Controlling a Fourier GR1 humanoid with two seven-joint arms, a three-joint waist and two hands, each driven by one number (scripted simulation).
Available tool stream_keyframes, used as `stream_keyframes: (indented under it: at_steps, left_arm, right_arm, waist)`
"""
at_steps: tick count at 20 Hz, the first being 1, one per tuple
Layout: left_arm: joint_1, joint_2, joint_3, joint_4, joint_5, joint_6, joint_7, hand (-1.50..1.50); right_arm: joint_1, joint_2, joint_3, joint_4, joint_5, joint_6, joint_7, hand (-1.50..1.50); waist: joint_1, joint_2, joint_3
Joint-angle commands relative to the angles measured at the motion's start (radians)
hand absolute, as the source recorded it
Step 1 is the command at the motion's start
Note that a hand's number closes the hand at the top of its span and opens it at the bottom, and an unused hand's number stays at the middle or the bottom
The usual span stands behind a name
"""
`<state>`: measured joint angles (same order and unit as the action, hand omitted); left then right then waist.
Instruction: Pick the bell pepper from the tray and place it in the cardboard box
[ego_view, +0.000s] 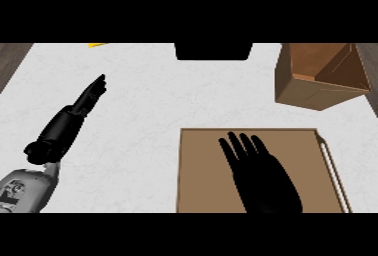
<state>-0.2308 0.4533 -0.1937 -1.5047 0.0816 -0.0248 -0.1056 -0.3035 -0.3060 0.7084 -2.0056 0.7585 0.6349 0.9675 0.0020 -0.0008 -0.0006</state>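
Observation:
A brown tray (199, 170) lies at the lower right of the white counter. My right hand (262, 175) is stretched flat over the tray, fingers straight and pointing away from me; it hides much of the tray's middle. No bell pepper shows anywhere in the head view. The cardboard box (321, 75) stands open at the upper right, beyond the tray. My left hand (87, 97) is at the left over bare counter, fingers straight and pointing up and right, holding nothing.
A black object (212, 51) sits at the counter's far edge in the middle. A small yellow thing (97, 44) peeks in at the far left edge. Dark wood (11, 57) borders the counter at the left.

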Motion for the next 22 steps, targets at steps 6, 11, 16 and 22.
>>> stream_keyframes:
  at_steps: [6, 11, 16, 22]
  left_arm:
    - [-0.009, -0.027, 0.046, -0.022, -0.037, -0.027, 0.04, 0.0]
    - [0.056, -0.069, 0.032, -0.039, -0.092, -0.028, 0.004, 0.0]
    - [0.085, -0.087, 0.081, 0.008, -0.109, -0.062, -0.07, 0.0]
    - [-0.007, -0.117, 0.121, -0.085, -0.11, -0.107, 0.108, 0.0]
  right_arm:
    - [0.011, 0.017, -0.053, 0.083, 0.106, 0.08, -0.001, -1.5]
    - [0.094, -0.002, -0.023, 0.152, 0.226, -0.047, -0.108, -1.5]
    - [0.112, -0.009, -0.106, 0.153, 0.206, -0.029, -0.22, -1.5]
    - [0.075, 0.093, -0.137, 0.271, 0.273, -0.027, -0.239, -1.5]
  waist:
    - [-0.002, 0.0, 0.001]
    - [-0.002, 0.0, 0.001]
    - [-0.002, 0.0, 0.001]
    - [-0.001, 0.0, 0.001]
